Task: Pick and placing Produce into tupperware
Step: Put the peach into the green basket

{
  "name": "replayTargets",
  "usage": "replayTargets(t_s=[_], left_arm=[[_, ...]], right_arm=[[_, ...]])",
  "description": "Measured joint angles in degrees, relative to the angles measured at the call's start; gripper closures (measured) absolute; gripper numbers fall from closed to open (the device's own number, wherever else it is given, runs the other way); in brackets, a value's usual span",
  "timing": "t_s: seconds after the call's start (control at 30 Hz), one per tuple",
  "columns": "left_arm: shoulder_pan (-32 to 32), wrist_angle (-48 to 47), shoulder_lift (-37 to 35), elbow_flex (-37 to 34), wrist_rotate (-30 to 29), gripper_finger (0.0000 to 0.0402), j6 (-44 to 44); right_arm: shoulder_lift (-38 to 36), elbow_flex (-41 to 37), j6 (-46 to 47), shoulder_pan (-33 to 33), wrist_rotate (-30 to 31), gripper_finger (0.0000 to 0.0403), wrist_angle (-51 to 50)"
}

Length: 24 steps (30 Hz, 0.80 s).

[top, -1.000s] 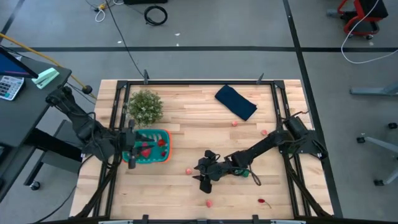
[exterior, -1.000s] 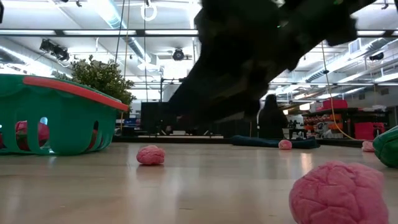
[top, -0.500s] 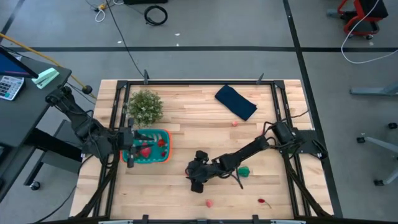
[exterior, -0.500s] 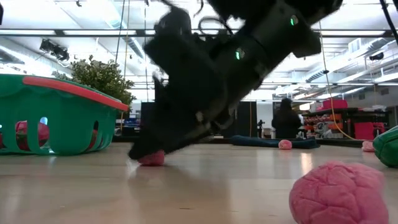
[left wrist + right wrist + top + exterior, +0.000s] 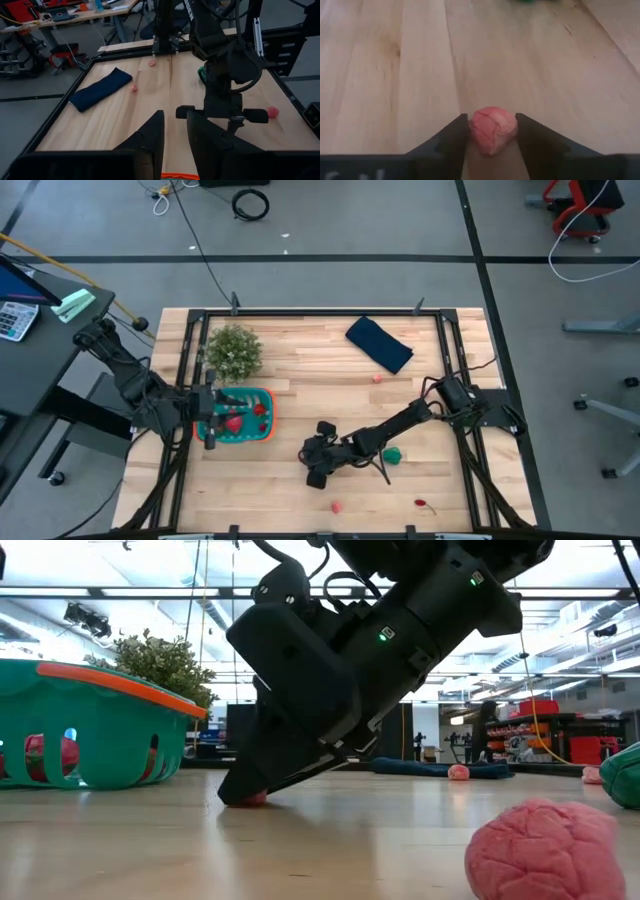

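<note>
The teal tupperware (image 5: 245, 418) with the orange edge sits on the table's left part with red produce (image 5: 234, 423) inside. My left gripper (image 5: 209, 426) is above its left end, fingers close together. My right gripper (image 5: 310, 461) is down at mid-table, its fingers on both sides of a small pink produce piece (image 5: 492, 130). Loose pieces lie on the wood: a green one (image 5: 393, 454), pink ones (image 5: 377, 378) (image 5: 337, 506) and a red one (image 5: 422, 503). My left gripper is part open above the tupperware's left end; a bit of the orange edge (image 5: 180, 176) shows between its fingers, and the gripper body hides the rest. The tupperware rests on the table. My right gripper is closing on the pink piece (image 5: 492, 131) between its two fingers (image 5: 451, 137). The fingers slant down from the table's right side. The piece sits on the wood at the fingertips (image 5: 252, 798).
A bushy plant (image 5: 232, 352) stands just behind the tupperware. A folded dark blue cloth (image 5: 379, 343) lies near the far edge. A black frame (image 5: 450, 350) borders the table. Bare wood lies between the tupperware and my right gripper.
My right gripper has moved toward the table's left and down onto the pink piece, which now sits between its fingers. It has barely shifted over the last half second. The green piece, earlier under the arm, now shows beside it.
</note>
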Motion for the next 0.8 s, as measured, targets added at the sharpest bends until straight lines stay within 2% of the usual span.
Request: replayTargets(t_s=[0.13, 0.27, 0.47, 0.8], left_arm=[[-0.01, 0.02, 0.0, 0.0, 0.0, 0.0307, -3.21], [0.0, 0.09, 0.0, 0.0, 0.01, 0.0308, -7.42], [0.01, 0.43, 0.02, 0.0, -0.04, 0.0318, -5.51], [4.88, 1.0, 0.03, 0.0, -0.24, 0.0314, -3.23]], right_arm=[[-0.04, -0.02, -0.02, -0.03, 0.12, 0.0276, 0.04], [-0.08, -0.1, -0.06, -0.7, 0.03, 0.0297, 1.33], [-0.91, 1.84, -4.5, -2.93, 0.03, 0.0298, 4.63], [-1.39, 15.45, -19.05, -6.56, -0.54, 0.0297, 5.2]])
